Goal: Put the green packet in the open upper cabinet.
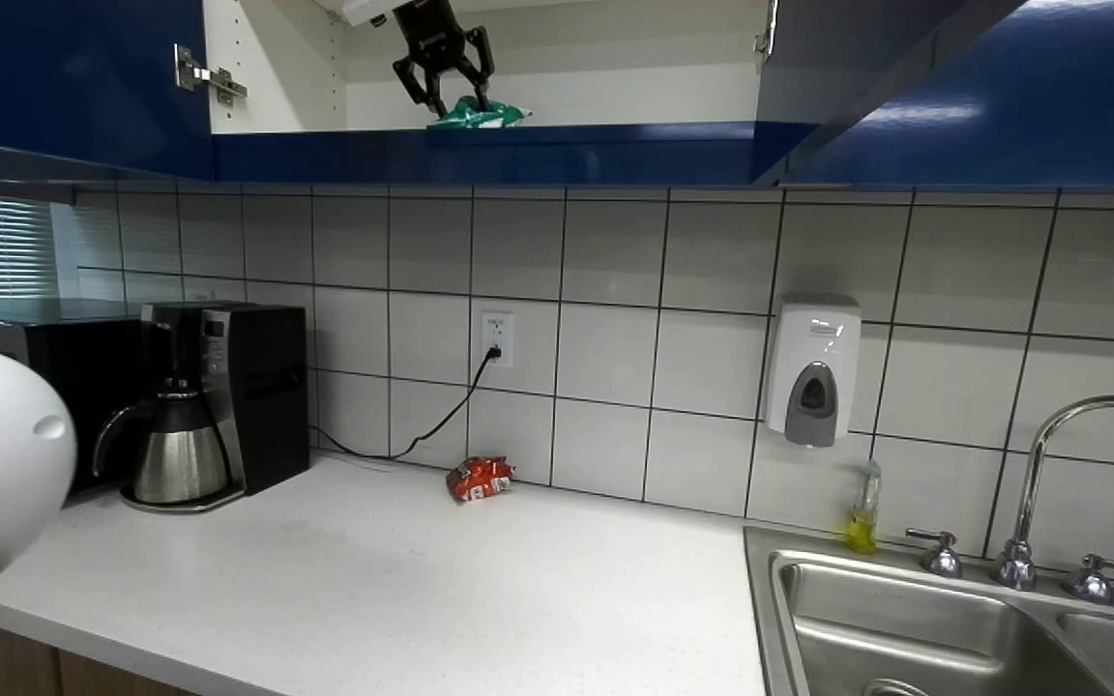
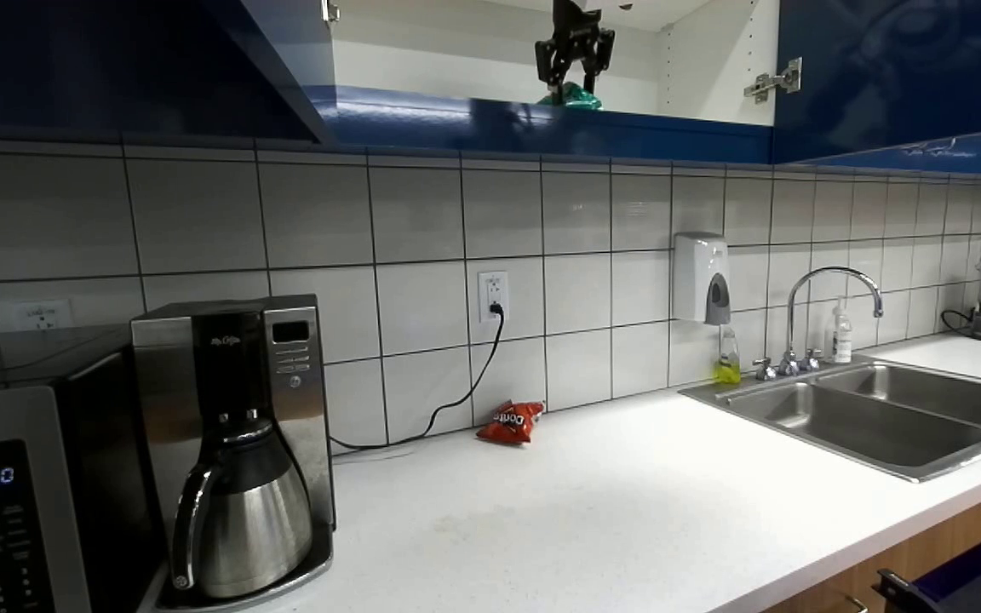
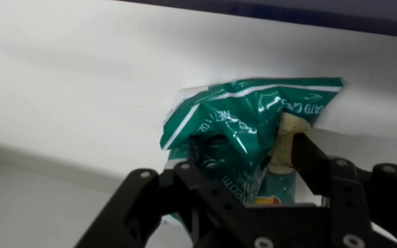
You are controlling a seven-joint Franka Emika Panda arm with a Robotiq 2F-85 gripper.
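Leftmost in the wrist view is the inside of the open upper cabinet [image 3: 64, 79]. Then, within it, comes the green packet [image 3: 243, 124], its middle between the jaws, corners beyond both. The jaws stand apart; whether they squeeze it, I cannot tell.

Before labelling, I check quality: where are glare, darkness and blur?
Glare streaks the upper-right panel in an exterior view; the upper-left panel is almost black in an exterior view; in the wrist view, the green packet shines, the gripper looks soft.
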